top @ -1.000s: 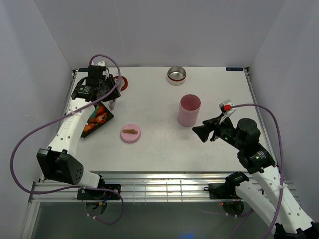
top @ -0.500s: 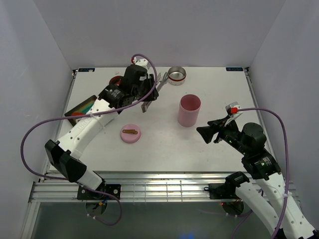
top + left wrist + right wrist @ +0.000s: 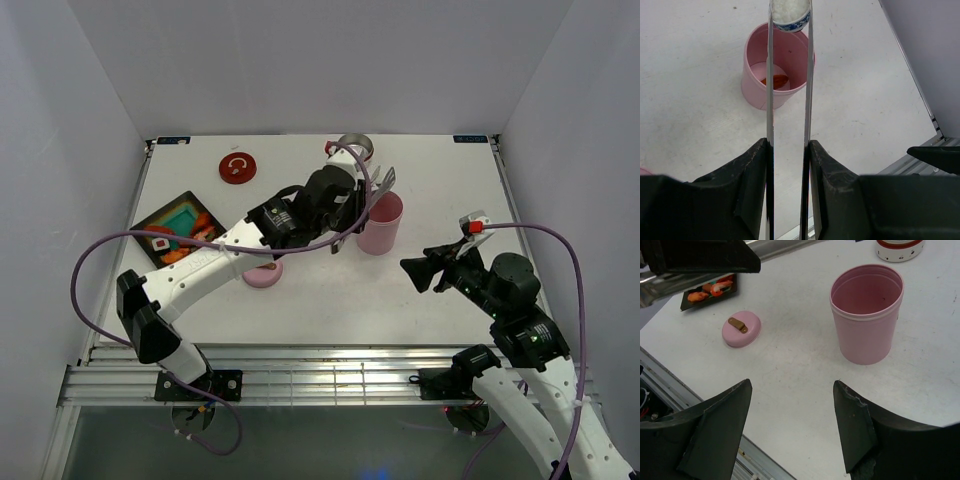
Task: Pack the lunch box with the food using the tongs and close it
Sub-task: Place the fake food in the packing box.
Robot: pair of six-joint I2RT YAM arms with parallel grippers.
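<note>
Left pincer [image 3: 788, 150] reached cup [image 3: 752, 85]; narrowly gripping tongs [image 3: 808, 100]

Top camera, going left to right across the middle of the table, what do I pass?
black tray → pink lid → pink cup → right hand

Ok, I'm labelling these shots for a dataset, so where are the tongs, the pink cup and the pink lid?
tongs [image 3: 808, 85], left wrist view, on one of the two thin arms.
pink cup [image 3: 865, 340], right wrist view, on its outer wall.
pink lid [image 3: 747, 332], right wrist view, on its top surface.
</note>
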